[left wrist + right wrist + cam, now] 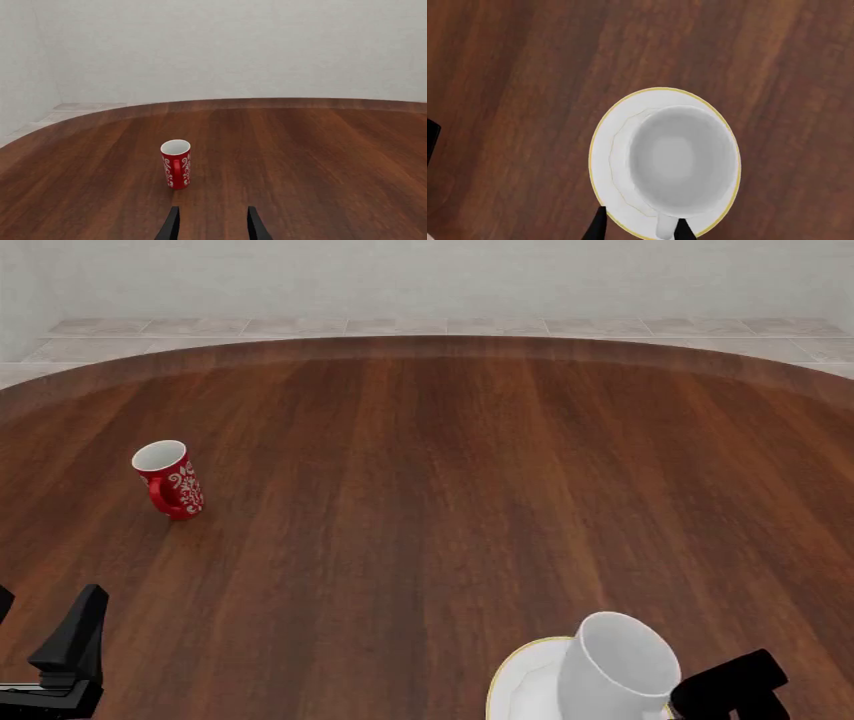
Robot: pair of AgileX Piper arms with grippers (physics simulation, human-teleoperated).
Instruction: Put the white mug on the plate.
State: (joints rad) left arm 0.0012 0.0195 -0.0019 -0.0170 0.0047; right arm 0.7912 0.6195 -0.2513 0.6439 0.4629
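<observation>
- We are seeing the white mug standing upright on the plate, near the desk's near edge and toward its right side.
- In the right wrist view we are looking straight down into the white mug, which is sitting inside the gold-rimmed plate and covering much of it.
- Our right hand is hovering above the mug with its two fingertips spread to either side of the mug's handle; we cannot tell whether they are touching it, but they are not clenched on it.
- In the front view only a dark part of the right arm is showing, just right of the mug at the near edge.
- Our left hand is released, fingers apart and grasping nothing, hanging over the desk near its near left corner.
- The red mug is standing upright toward the desk's left edge, well apart from the plate, handle facing the near side.
</observation>
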